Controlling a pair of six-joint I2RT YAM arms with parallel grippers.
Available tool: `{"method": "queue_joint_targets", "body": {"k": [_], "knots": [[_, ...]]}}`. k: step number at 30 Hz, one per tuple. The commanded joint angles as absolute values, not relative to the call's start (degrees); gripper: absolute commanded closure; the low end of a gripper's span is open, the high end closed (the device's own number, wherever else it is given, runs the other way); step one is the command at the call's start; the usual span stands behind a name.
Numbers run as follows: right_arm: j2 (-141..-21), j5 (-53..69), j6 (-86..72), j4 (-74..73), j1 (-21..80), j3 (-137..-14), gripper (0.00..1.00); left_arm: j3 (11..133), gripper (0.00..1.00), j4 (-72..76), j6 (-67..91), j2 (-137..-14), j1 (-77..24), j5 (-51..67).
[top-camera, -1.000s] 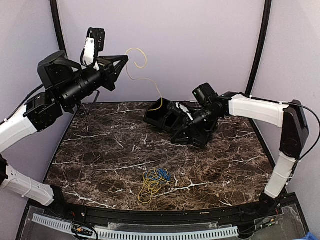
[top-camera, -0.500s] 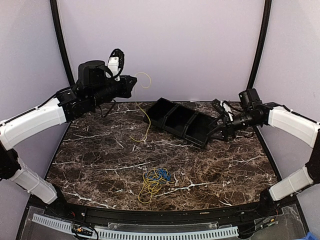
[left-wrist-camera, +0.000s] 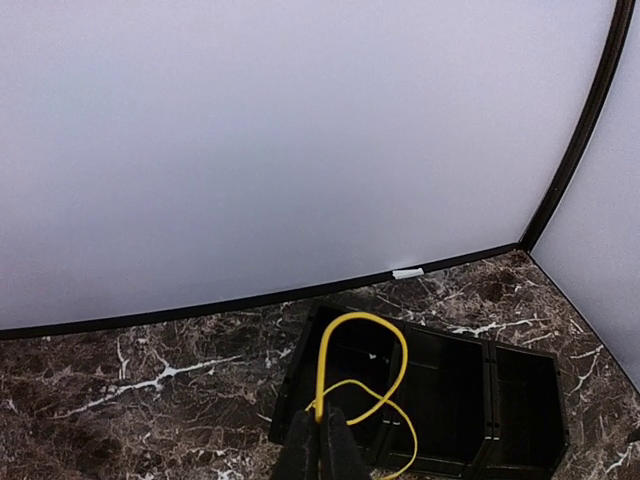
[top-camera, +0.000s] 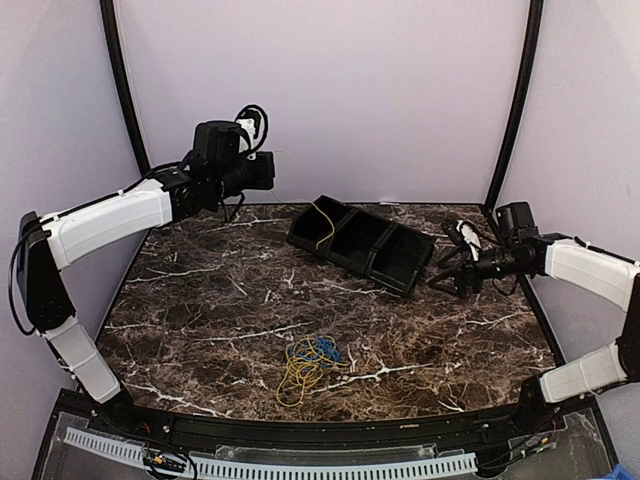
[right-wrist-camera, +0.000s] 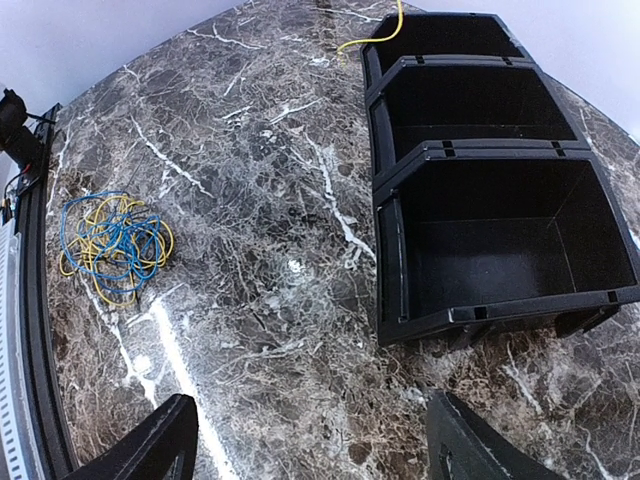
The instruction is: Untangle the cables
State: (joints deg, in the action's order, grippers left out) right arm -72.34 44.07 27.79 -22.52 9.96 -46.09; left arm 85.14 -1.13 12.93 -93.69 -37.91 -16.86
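Note:
A tangle of blue and yellow cables (top-camera: 311, 361) lies on the marble table near the front middle; it also shows in the right wrist view (right-wrist-camera: 110, 243). A separate yellow cable (left-wrist-camera: 358, 380) is pinched in my shut left gripper (left-wrist-camera: 322, 440). It loops over the left compartment of a black three-compartment tray (left-wrist-camera: 490, 385). In the top view my left gripper (top-camera: 266, 172) is raised at the back left, and the yellow cable (top-camera: 323, 226) hangs into the tray (top-camera: 345, 258). My right gripper (top-camera: 452, 268) is open and empty, just right of the tray (right-wrist-camera: 385, 250).
Black frame posts stand at the back corners, in front of a purple backdrop. A black rail (top-camera: 330, 432) runs along the table's front edge. The other two tray compartments hold nothing.
My left arm has swung right and lower with the yellow cable, whose loose end now hangs in the tray. My right gripper has pulled back from the tray to the right.

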Motion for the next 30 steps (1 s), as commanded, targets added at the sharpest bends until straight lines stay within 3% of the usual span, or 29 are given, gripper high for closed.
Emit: {"method": "queue_joint_targets", "body": {"k": [1,11,30], "knots": [[-73.2,44.4,28.4,-19.0,9.7,-46.1,0.20,90.9,1.00,3.2,8.3,-97.6,-37.1,-18.3],[-74.6,43.6,29.0,-18.3,9.6,-45.7,0.20,101.4,1.00,3.9,5.5,-106.2,-35.6,-16.6],[-75.9,42.9,29.4,-17.8,9.7,-45.4,0.20,102.8,1.00,12.0,8.2,-117.1,-34.4,-8.7]]}}
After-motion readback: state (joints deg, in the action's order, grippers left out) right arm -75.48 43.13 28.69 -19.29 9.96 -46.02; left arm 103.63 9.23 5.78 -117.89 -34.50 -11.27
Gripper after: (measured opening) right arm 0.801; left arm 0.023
